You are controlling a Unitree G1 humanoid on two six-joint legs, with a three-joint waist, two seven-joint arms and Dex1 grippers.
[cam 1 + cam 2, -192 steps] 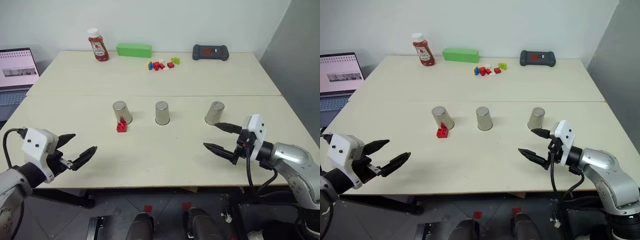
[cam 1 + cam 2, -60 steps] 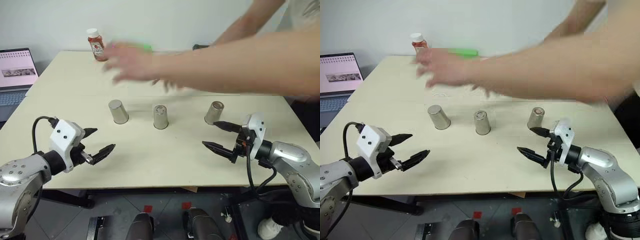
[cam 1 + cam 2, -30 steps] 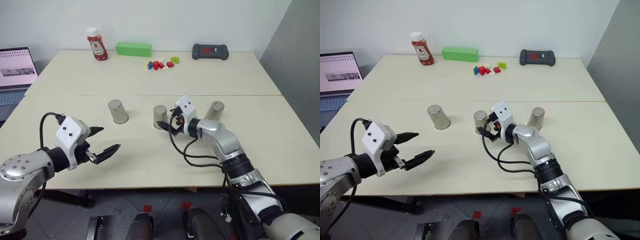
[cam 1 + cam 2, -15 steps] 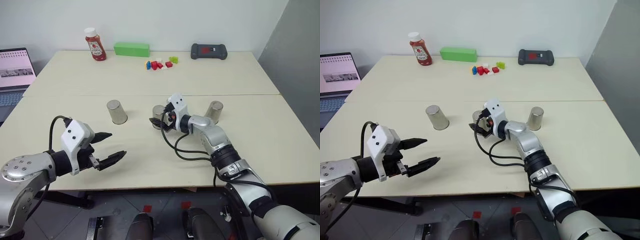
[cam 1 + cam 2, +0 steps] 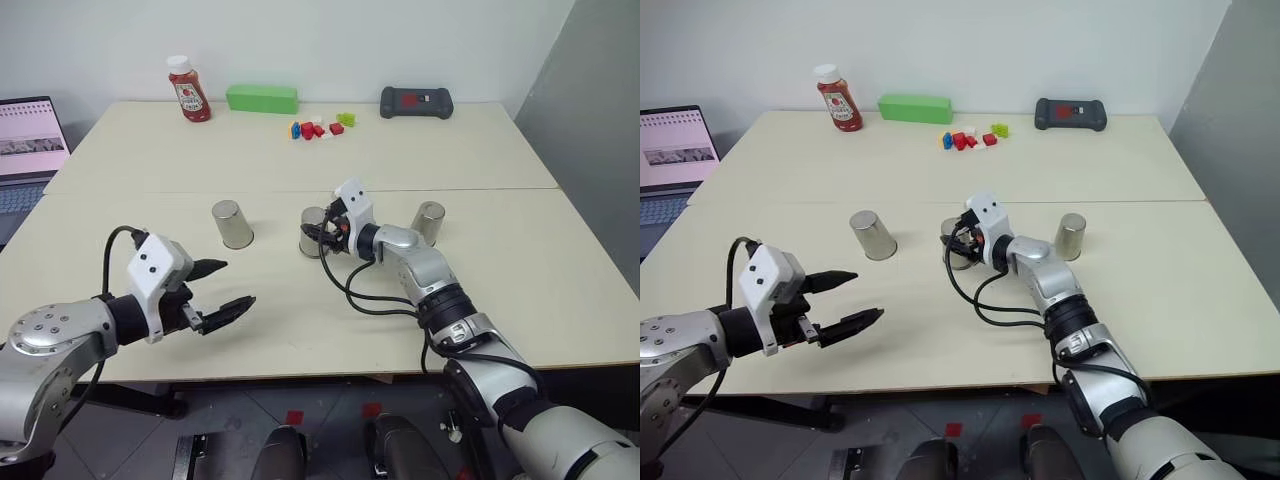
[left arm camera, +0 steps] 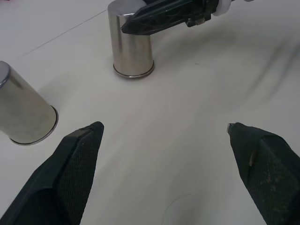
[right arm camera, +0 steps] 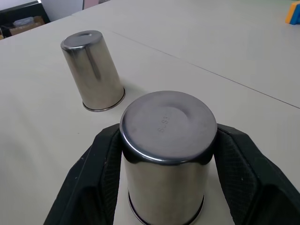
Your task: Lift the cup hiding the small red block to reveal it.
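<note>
Three identical steel cups stand upside down in a row on the table: the left cup [image 5: 232, 223], the middle cup [image 5: 312, 232] and the right cup [image 5: 428, 222]. My right gripper [image 7: 168, 136] is shut on the middle cup [image 7: 168, 154], one black finger [image 7: 105, 173] pressed on each side. That cup [image 6: 132, 47] still rests with its rim on the table. My left gripper [image 5: 237, 283] hovers open and empty over the near left of the table, short of the left cup [image 6: 23, 112]. The small red block is hidden.
Along the far edge of the table [image 5: 300, 330] stand a ketchup bottle [image 5: 188, 88], a green box [image 5: 262, 98], a cluster of coloured bricks [image 5: 318, 128] and a black device [image 5: 416, 102]. A laptop [image 5: 30, 140] sits off the table's left side.
My right gripper's fingers, open around the middle cup a second ago, have closed on it. The left gripper has barely shifted.
</note>
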